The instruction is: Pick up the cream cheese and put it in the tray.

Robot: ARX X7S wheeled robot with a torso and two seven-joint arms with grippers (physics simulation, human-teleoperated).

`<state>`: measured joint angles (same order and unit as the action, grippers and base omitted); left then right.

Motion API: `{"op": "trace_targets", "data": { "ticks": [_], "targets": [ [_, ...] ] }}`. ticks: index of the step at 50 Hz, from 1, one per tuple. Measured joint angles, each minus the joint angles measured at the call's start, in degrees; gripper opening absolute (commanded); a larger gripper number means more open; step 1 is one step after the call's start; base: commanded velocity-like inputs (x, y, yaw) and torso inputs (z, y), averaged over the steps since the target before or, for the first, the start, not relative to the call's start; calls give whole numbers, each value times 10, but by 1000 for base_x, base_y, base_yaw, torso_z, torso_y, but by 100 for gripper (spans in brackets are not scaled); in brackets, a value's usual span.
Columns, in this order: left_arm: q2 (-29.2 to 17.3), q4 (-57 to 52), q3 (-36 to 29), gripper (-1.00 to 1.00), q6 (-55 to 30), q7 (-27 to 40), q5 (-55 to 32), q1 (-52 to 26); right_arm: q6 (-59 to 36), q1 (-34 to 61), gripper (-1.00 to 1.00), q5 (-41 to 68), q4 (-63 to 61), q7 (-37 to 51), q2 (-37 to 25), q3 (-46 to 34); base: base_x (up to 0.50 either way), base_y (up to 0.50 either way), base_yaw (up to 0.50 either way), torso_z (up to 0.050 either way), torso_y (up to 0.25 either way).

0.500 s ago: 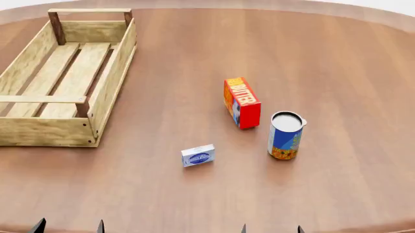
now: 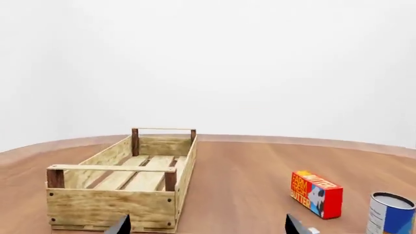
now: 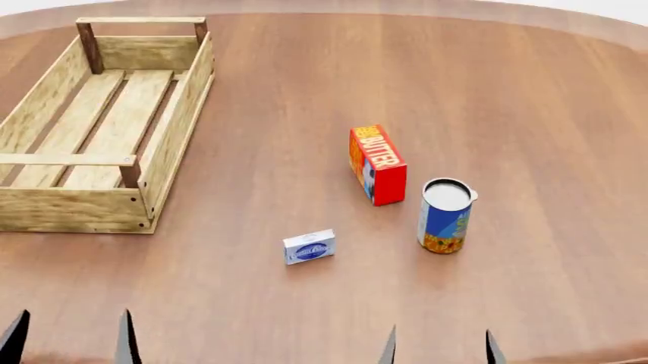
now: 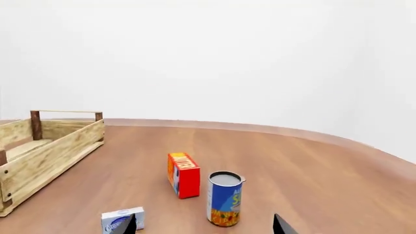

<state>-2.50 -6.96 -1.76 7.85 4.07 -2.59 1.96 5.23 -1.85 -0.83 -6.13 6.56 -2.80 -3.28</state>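
Observation:
The cream cheese (image 3: 309, 246) is a small white-and-pale-blue box with a dark blue oval logo, lying on the wooden table in front of the middle. It also shows in the right wrist view (image 4: 121, 219), behind one fingertip. The tray (image 3: 172, 133) is a long light-wood crate with dark corner posts at the far left; it shows in the left wrist view (image 2: 110, 207) too. My left gripper (image 3: 69, 343) is open and empty at the near left edge. My right gripper (image 3: 439, 349) is open and empty, to the near right of the cream cheese.
A red-orange butter box (image 3: 378, 164) stands behind the cream cheese to the right. A blue-and-orange can (image 3: 445, 214) stands upright to the right of it. The round table's edge (image 3: 567, 23) curves along the far side.
Both grippers' fingertips have risen further into the head view from the bottom edge. The scene has shifted slightly downward in the view. No object has moved on the table.

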Motion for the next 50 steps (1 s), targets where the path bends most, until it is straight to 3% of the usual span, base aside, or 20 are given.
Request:
{"op": "trace_targets", "data": {
  "ticks": [23,36,50],
  "targets": [
    [-18,-87,-4,100,205,40,-15,51,187,-44,100,-38,-31,72,-22,-17,0,0,0,0,0],
    [-29,-82,-15,100,254,51,-16,61,257,-52,100,-50,-11,99,-33,-26,13,58,0,0,0],
    [-36,-71,-23,100,276,64,-14,64,283,-50,100,-56,12,118,-40,-34,102,314,0,0,0]
  ]
}}
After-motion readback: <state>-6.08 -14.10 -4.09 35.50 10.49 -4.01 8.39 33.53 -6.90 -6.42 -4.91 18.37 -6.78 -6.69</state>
